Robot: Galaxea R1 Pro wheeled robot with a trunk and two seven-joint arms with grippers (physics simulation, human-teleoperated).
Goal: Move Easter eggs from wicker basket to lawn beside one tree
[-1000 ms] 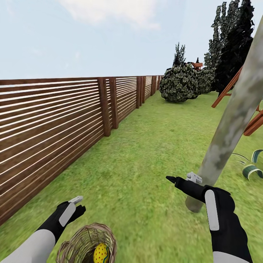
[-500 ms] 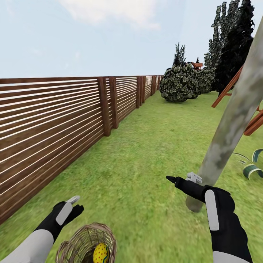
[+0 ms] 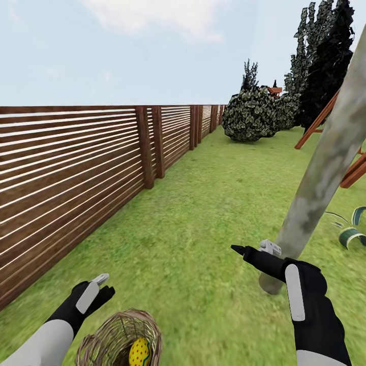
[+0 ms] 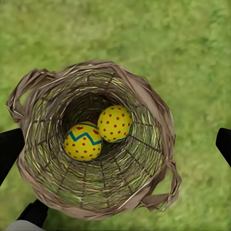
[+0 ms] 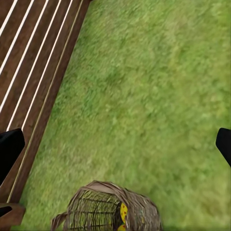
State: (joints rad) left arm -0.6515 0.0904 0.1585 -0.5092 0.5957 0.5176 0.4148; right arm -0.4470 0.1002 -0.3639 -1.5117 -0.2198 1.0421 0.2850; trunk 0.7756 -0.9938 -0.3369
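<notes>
Eggs come first: two Easter eggs (image 4: 98,133) lie touching each other at the bottom of the wicker basket (image 4: 149,103), which sits on the lawn (image 3: 203,213) at about seven o'clock in our head view. We cannot see where the third egg is, so we do not claim it placed.

Our left gripper (image 3: 97,287) hovers just above the basket's rim at its ten o'clock side, fingers spread wide and holding nothing; in its wrist view the dark fingertips (image 4: 10,147) flank the basket from either side. Our right gripper (image 3: 255,249) is likewise released and empty, held out close to the pale mottled trunk of the tree (image 3: 325,168) at four o'clock. A slatted wooden fence (image 3: 76,168) runs along nine o'clock.

We judge that we are in the picking step, lining up over the basket. Next we need to lower the left gripper straight down between the wicker walls, centre on one egg without knocking the other, close gently, lift clear, then carry it to the grass beside that trunk.
</notes>
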